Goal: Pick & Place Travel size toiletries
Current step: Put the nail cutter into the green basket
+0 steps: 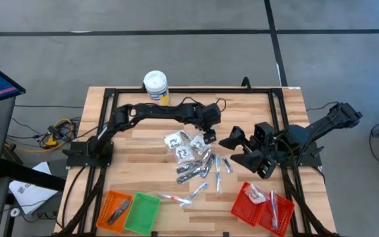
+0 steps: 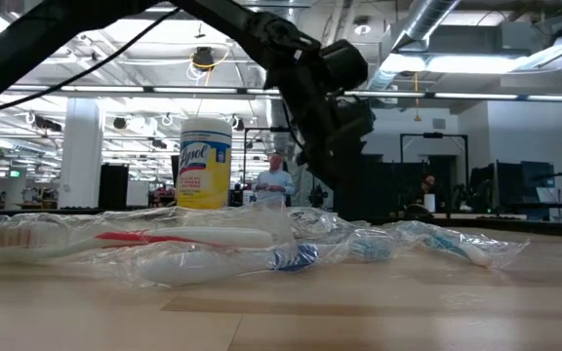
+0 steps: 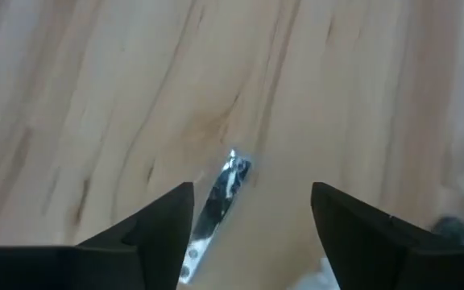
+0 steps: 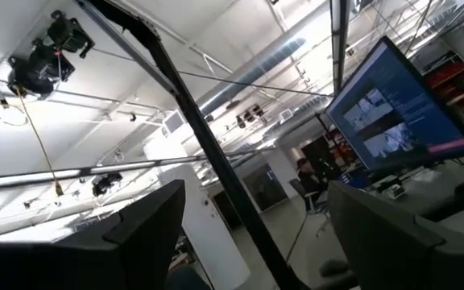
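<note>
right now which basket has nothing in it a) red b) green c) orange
b, the green basket shows only bare mesh in the high view, while the orange basket holds a dark narrow item and the red basket holds wrapped toiletries.

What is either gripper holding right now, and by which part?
Nothing. The left gripper is open over the table, a silvery stick lying loose between its fingers. The right gripper is open, tilted up at the room.
</note>
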### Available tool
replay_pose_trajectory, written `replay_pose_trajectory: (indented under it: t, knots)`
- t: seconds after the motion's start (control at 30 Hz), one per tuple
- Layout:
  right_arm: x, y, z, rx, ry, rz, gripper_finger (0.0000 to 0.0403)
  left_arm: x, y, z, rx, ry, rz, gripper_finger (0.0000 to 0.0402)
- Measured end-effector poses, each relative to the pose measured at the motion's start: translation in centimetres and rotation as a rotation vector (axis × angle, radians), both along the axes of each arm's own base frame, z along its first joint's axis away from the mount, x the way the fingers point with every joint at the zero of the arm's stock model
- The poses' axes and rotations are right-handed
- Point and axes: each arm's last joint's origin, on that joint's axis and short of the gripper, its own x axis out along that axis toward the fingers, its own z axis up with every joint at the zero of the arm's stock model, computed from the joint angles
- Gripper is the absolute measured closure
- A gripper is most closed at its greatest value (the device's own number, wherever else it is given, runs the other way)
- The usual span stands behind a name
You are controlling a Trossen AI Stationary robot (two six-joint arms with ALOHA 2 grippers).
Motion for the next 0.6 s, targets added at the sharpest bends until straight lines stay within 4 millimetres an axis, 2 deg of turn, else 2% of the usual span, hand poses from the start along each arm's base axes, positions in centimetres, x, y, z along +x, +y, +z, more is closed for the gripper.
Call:
replay_pose_trajectory:
  t: [0.13, 0.37, 0.6]
  knots:
    - [-0.4, 0.3, 0.1, -0.013, 0.007, 0.012, 0.0106, -0.1, 0.7, -2.2, -0.024, 0.066, 0.011, 0.0147]
    - [-0.4, 0.5, -0.1, -0.019, 0.028, 0.02, 0.0106, 0.0, 0.8, -2.9, -0.046, 0.061, 0.002, 0.0143]
    - [-0.4, 0.4, -0.1, -0.012, 0.034, 0.022, 0.0106, 0.3, 1.8, -2.6, -0.025, 0.001, -0.002, 0.015]
